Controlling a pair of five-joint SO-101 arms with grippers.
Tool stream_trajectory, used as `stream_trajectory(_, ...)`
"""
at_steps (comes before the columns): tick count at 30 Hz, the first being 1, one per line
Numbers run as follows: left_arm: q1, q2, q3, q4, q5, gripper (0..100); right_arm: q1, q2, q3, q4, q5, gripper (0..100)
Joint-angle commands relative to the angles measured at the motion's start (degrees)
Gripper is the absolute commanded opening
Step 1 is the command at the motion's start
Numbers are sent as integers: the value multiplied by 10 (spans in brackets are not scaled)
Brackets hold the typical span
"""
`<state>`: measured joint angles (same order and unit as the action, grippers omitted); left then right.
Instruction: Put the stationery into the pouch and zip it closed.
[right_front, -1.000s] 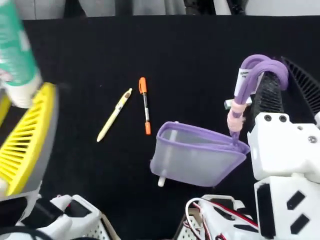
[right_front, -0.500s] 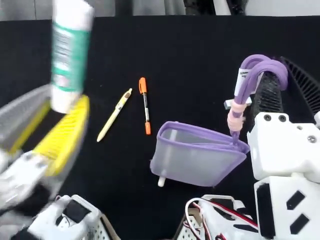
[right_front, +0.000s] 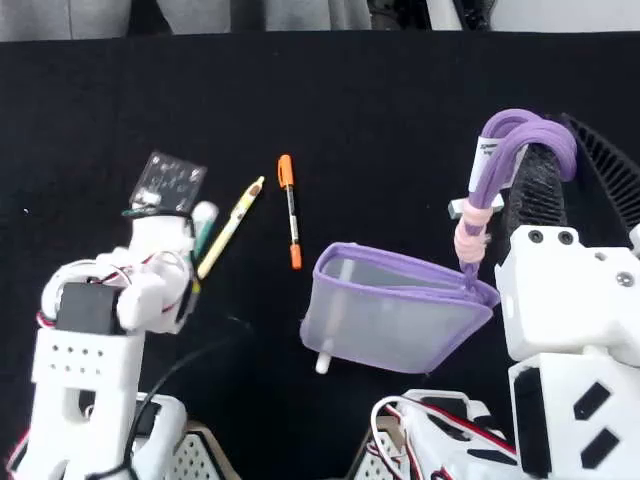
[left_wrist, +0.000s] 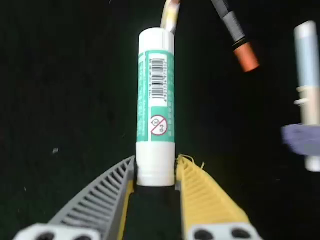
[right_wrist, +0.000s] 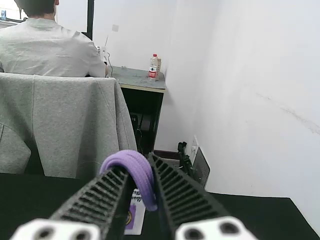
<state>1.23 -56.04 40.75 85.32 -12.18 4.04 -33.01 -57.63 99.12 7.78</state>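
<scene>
Glue stick (left_wrist: 156, 100) is clenched by its white end in the left gripper (left_wrist: 156, 164), with its long axis running straight out from the jaws. It is well apart from the pouch (right_front: 390, 315), and the yellow pen (right_front: 230, 228) and orange pen (right_front: 290, 210) lie on the counter (right_front: 400, 120) between them. The right gripper (right_wrist: 142, 175) is clamped on the pouch's purple strap (right_wrist: 131, 165), and the mouth hangs open, so the stick likely must cross over and tip in end-first.

Smooth glossy plastic on the glue stick (left_wrist: 156, 107), label shiny. The pouch (right_front: 390, 320) is translucent lilac, probably soft matt plastic; its strap (right_front: 520, 126) looks like cloth cord. Matt black table cover (right_front: 400, 120). Ribbed matt plastic on the left gripper (left_wrist: 156, 161).
</scene>
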Motion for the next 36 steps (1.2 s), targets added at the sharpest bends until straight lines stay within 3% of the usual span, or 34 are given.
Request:
stream_trajectory(1,-80,-7,182,-151,-78,30,-5,2,-16,5,-4,11)
stream_trajectory(7,-80,-7,349,-293,-149,30,-5,2,-16,5,-3,11)
stream_trajectory(10,-81,-7,382,-314,-170,41,-3,2,-16,5,-3,11)
stream_trajectory(16,-84,-12,372,-272,-171,239,-2,-23,-13,2,-3,11)
stream_trajectory(25,-85,-7,239,-265,-161,246,-2,-31,-10,0,-2,11)
stream_trajectory(29,-80,-6,199,-312,-133,250,-2,-22,-11,0,-2,11)
stream_trajectory(36,11,94,221,-382,-108,250,-2,-22,-11,0,-2,11)
